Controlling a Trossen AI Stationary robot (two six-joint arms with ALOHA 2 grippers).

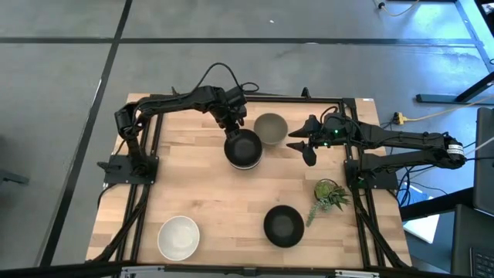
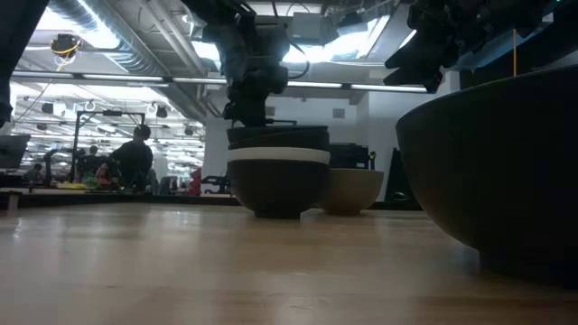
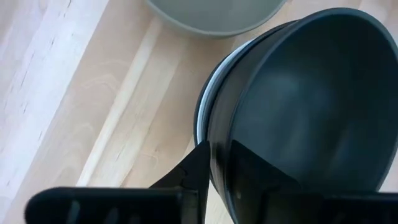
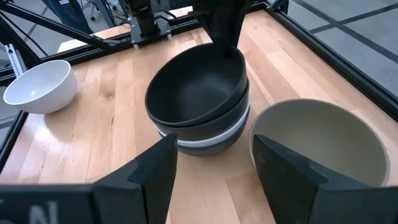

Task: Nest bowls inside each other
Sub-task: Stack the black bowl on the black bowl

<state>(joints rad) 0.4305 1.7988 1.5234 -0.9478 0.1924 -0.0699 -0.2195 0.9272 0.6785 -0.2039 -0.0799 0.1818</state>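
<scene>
A stack of nested bowls (image 1: 243, 148) stands mid-table: a black bowl on top, another black one and a white one (image 4: 205, 144) under it, and a dark bowl at the bottom. My left gripper (image 1: 232, 123) is shut on the top bowl's rim. A grey-green bowl (image 1: 271, 127) stands on its base just to the stack's right. My right gripper (image 1: 302, 147) is open and holds nothing; it hovers right of the stack, near the grey-green bowl. A single black bowl (image 1: 283, 225) and a white bowl (image 1: 178, 237) stand near the table's near edge. My left gripper holds the top black bowl by its rim (image 3: 219, 163) on the stack's far-left side. One finger (image 3: 252, 171) is inside the bowl and the other (image 3: 196, 171) outside its wall. The fingers come from above, pointing down. The bowl sits in the stack beneath it.
A green plant sprig (image 1: 329, 193) lies near the table's right edge, beside the right arm's base. Black frame rails run along the table's left, right and far sides. Bare wood shows between the stack and the two near bowls.
</scene>
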